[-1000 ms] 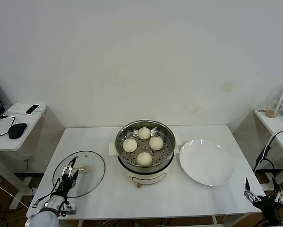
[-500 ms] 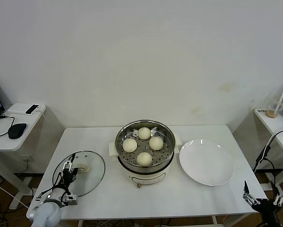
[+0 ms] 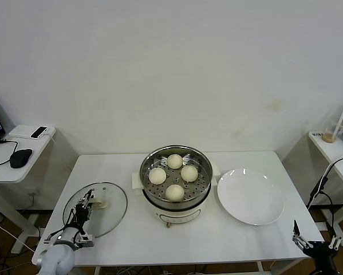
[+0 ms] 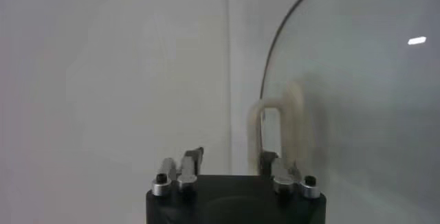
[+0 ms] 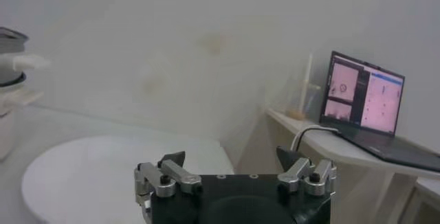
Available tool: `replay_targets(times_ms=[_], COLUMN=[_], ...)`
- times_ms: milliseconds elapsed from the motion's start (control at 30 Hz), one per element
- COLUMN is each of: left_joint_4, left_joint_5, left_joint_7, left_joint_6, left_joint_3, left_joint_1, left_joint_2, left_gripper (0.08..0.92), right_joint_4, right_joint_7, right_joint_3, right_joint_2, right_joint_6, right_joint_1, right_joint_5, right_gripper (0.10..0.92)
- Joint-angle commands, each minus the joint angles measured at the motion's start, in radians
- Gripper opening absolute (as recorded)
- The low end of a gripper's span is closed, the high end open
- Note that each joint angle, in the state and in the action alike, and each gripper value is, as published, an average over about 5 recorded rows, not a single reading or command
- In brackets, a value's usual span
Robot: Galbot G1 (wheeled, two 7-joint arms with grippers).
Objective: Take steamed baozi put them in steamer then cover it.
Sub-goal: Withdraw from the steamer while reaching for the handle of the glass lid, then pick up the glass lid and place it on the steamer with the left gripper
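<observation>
I had the left tool [image 3: 86, 204] half open low over the round clear glass cover [image 3: 97, 209], its cream oblong handle [image 4: 276, 130] just ahead, nearer one finger than centred. I was already closing it on the handle. Four cream-white baozi [image 3: 174, 175] sat beyond in the shiny steel steamer [image 3: 176, 182]. The right tool [image 3: 311, 243] idled open off the bench edge; the left fingertips were in view.

No text, label, brand or number can be read anywhere. The laptop [image 5: 364, 102] on the side desk [image 5: 344, 146] shows lit windows with pink panels, but their writing is too small to make out. The steamer [image 3: 175, 183] carries no legible marking.
</observation>
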Motion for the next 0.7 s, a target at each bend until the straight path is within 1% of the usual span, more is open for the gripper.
replay_targets(times_ms=[33, 267, 333, 467, 700], left_joint_4=[0.005, -0.059, -0.100, -0.205, -0.391], left_joint_5=[-0.024, -0.056, -0.063, -0.075, -0.103], left_joint_7=[-0.011, -0.053, -0.061, -0.061, -0.006], left_joint_6=[-0.005, -0.019, -0.019, -0.013, 0.013], left_joint_3=[-0.005, -0.032, -0.052, -0.097, -0.202], left_joint_1=[-0.010, 0.023, 0.051, 0.118, 0.218], left_joint_2=[0.002, 0.005, 0.007, 0.016, 0.042], left_gripper=[0.327, 0.152, 0.139, 0.139, 0.139], right_joint_4=[0.011, 0.027, 0.030, 0.034, 0.033], right_joint_7=[-0.002, -0.009, -0.012, -0.020, -0.034], right_joint_3=[0.000, -0.006, -0.010, -0.020, -0.054], right_joint_2=[0.000, -0.002, -0.005, -0.015, -0.023], right_joint_6=[0.000, 0.002, 0.003, 0.002, 0.010], right_joint_1=[-0.005, -0.007, -0.008, -0.008, -0.009], right_joint_5=[-0.001, -0.011, -0.016, -0.017, -0.023], right_gripper=[0.823, 0.823, 0.823, 0.823, 0.823])
